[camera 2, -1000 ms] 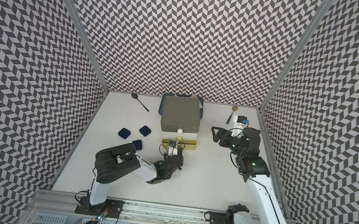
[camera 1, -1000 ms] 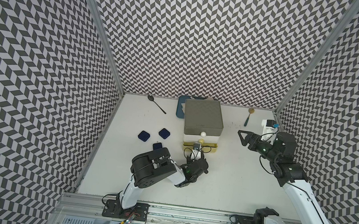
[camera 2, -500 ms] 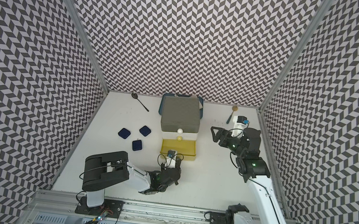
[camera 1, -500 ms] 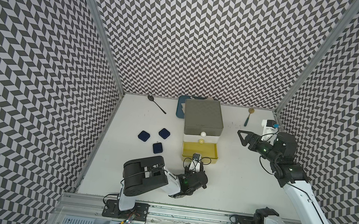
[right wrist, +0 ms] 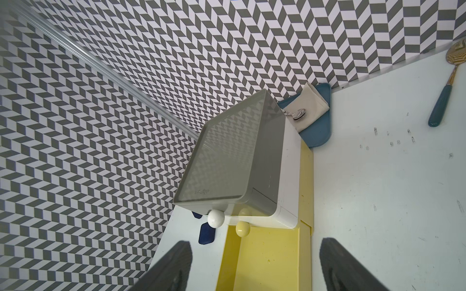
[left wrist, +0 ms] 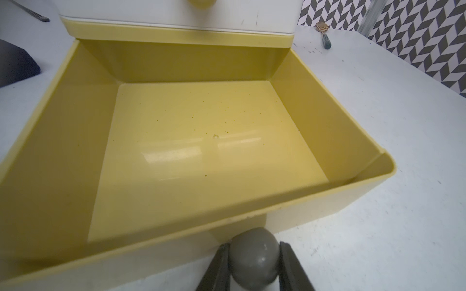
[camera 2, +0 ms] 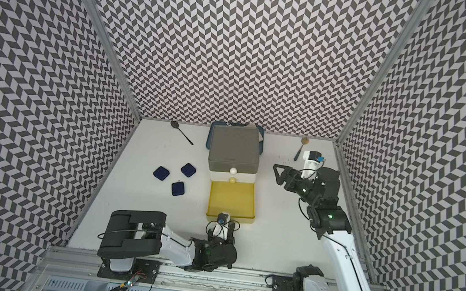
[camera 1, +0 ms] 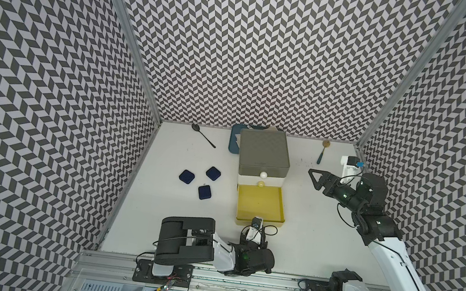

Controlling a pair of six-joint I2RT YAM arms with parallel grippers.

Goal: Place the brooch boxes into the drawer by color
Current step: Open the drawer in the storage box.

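Left wrist view: left fingers (left wrist: 218, 269) clamp the grey knob (left wrist: 254, 257) of the yellow drawer (left wrist: 63, 126), which stands open from the chest (camera 1: 264, 153). The right fingers (right wrist: 172, 267) gape, holding nothing, beside the chest. Three navy boxes (camera 1: 204, 192) lie on the worktop (camera 1: 307, 221), left of the drawer.

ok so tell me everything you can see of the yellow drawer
The yellow drawer is the bottom tier of the chest, a shallow square tray of glossy yellow plastic with rounded front corners. It stands pulled far out toward the robot, level over the white table, its back tucked under the white tier. It is empty apart from a few dark specks. Its grey ball knob on the front is clamped in the left end effector.
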